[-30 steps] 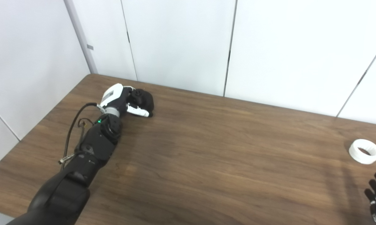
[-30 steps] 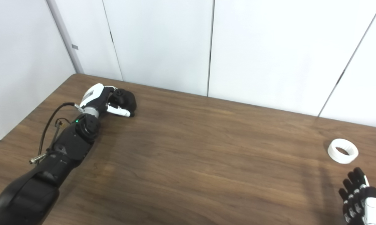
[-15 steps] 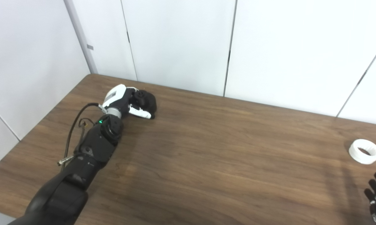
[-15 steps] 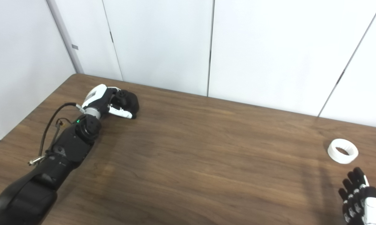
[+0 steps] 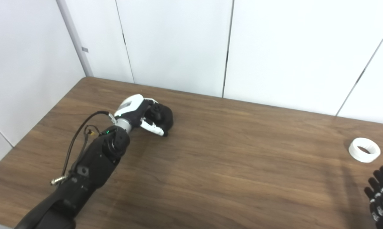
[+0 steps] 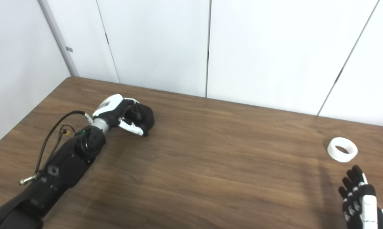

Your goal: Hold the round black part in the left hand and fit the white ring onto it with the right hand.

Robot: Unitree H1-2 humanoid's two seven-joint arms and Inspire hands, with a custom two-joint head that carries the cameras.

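Near the worktop's (image 5: pixel 210 165) far left corner the left hand (image 5: pixel 140 113) is clamped on the round black part (image 5: pixel 163 116), readying it for fitting, while the white ring (image 6: pixel 342 149) lies by the right edge just beyond the empty, spread-fingered right hand (image 6: pixel 358 198).

The left hand (image 5: pixel 143 115), closed around the round black plastic part (image 5: pixel 162 117), now sits farther toward the middle of the brown wooden tabletop (image 5: pixel 229 165) than a second ago. The camera has also shifted slightly.
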